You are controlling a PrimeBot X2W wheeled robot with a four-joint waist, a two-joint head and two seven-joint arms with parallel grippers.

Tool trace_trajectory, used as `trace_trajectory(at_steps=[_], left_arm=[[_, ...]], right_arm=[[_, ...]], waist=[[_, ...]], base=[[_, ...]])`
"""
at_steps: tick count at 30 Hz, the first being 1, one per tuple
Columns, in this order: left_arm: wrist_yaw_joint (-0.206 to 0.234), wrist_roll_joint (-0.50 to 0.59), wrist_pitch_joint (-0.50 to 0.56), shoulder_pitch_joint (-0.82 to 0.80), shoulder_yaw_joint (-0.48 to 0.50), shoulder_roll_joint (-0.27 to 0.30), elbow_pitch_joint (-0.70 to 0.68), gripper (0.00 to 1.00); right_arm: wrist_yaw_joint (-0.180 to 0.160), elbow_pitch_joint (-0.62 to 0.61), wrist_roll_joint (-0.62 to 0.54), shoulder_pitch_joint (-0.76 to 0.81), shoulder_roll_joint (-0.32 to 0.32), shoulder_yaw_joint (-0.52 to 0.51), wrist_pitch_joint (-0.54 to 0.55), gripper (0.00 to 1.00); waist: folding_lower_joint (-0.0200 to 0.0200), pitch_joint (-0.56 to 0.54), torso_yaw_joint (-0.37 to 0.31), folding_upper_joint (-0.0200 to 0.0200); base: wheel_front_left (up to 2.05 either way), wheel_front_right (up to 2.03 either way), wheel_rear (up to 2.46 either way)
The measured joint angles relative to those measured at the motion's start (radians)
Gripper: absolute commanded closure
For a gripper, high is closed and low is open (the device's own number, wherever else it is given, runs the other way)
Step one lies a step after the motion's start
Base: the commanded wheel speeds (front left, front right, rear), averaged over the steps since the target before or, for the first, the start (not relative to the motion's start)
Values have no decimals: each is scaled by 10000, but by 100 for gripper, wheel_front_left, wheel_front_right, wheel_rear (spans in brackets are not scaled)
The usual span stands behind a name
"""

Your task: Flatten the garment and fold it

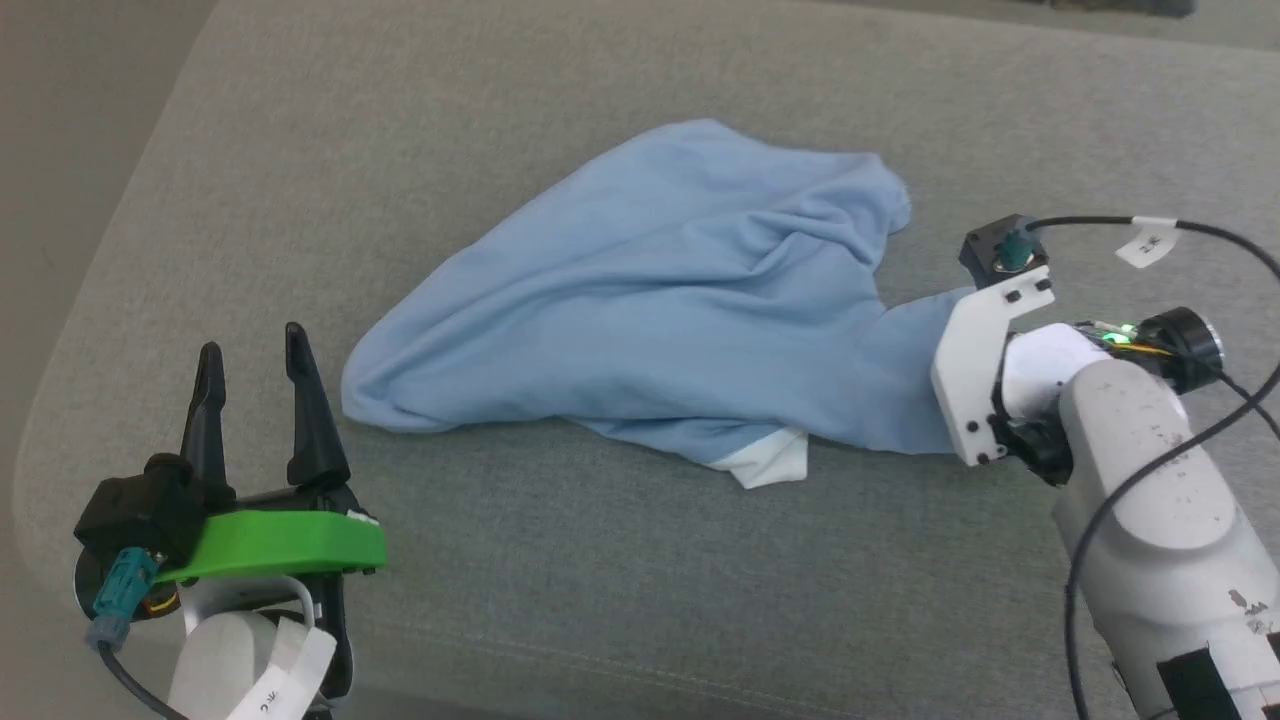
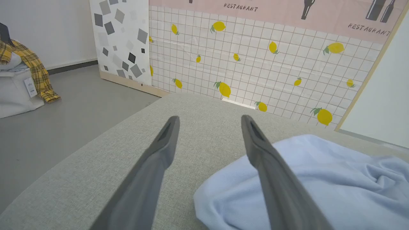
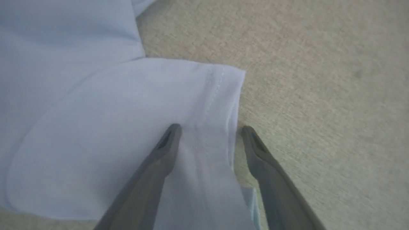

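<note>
The light-blue garment [image 1: 650, 300] lies crumpled in a heap on the grey cushion [image 1: 600, 560], a white patch [image 1: 770, 462] poking out at its near edge. My left gripper [image 1: 255, 355] stands open just left of the heap's left end, touching nothing; in the left wrist view the garment [image 2: 319, 185] lies beside the right finger. My right gripper [image 3: 209, 129] is open over a hemmed edge of the garment [image 3: 127, 127], one finger on the cloth and one on the cushion, the stitched hem between them. In the head view the right wrist mount [image 1: 985, 370] hides its fingers.
The grey cushion's rounded edge [image 1: 40, 420] runs along the left, with floor beyond. In the left wrist view a lemon-patterned tiled panel [image 2: 255, 64] stands past the cushion, and a yellow plaid cloth [image 2: 32, 67] hangs over a white bag at far left.
</note>
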Motion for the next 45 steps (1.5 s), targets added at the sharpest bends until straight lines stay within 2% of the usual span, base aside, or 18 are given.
trace_trajectory(at_steps=[6, 7, 8, 9, 14, 18, 23, 27, 30, 31, 32, 35, 40, 45], left_arm=[[-15, 27, 0, -13, -69, -12, 102, 0], [-6, 23, 0, -13, -82, -12, 119, 0], [8, 21, 0, -13, -115, -12, 140, 0], [13, 10, 0, -13, -155, -13, 176, 0], [21, -17, 0, -18, -270, -15, 267, 0], [19, -15, 0, -23, -297, -23, 355, 0], [-23, -2, 0, -72, -324, -31, 407, 0], [-36, -4, 0, -216, -441, -36, 487, 0], [-38, -6, 0, -239, -458, -38, 606, 0], [-38, -6, 0, -237, -451, -38, 648, 0], [-40, -6, 0, -235, -441, -38, 677, 0], [-44, -6, 0, -216, -387, -38, 800, 0], [-125, -4, 0, -133, -359, -40, 999, 0], [-132, -2, 0, 56, -372, -42, 1204, 0]], right_arm=[[-2, 221, 706, -479, -357, 989, 660, 0], [-2, 230, 817, -520, -412, 1007, 738, 29], [-2, 230, 938, -563, -462, 1001, 759, 93], [-2, 232, 1041, -603, -506, 982, 748, 100], [8, 178, 1434, -628, -796, 301, 593, 100], [8, 94, 1220, -645, -1818, -773, 711, 100], [6, -197, 343, -705, -2832, -2359, 1542, 100], [6, -600, -729, -595, -2995, -3948, 2213, 100], [6, -1081, -1379, -182, -2596, -5043, 2399, 100], [6, -1289, -1521, -36, -2374, -5218, 2389, 54], [6, -1513, -1639, 140, -2059, -5394, 2353, 0], [6, -1996, -1534, 410, -1312, -5691, 1708, 0], [2, -2821, -700, 550, -953, -5611, -803, 0], [2, -3559, 759, 1429, -245, -5467, -3394, 0]], waist=[[0, 321, 254, 0], [0, 330, 251, 0], [0, 330, 233, 0], [0, 322, 202, 0], [1, 255, 42, 0], [0, 181, -67, 0], [0, 204, -85, 0], [1, 320, 84, 0], [1, 354, 221, 0], [1, 342, 242, 1], [1, 312, 256, 0], [1, 174, 239, 0], [1, -231, 97, 0], [1, -742, -111, 0]], base=[[0, 0, 0], [0, 0, 0], [0, 0, 0], [0, 0, 0], [0, 0, 0], [0, 0, 0], [0, 0, 0], [0, 0, 0], [0, 0, 0], [0, 0, 0], [0, 0, 0], [0, 0, 0], [0, 0, 0], [0, 0, 0]])
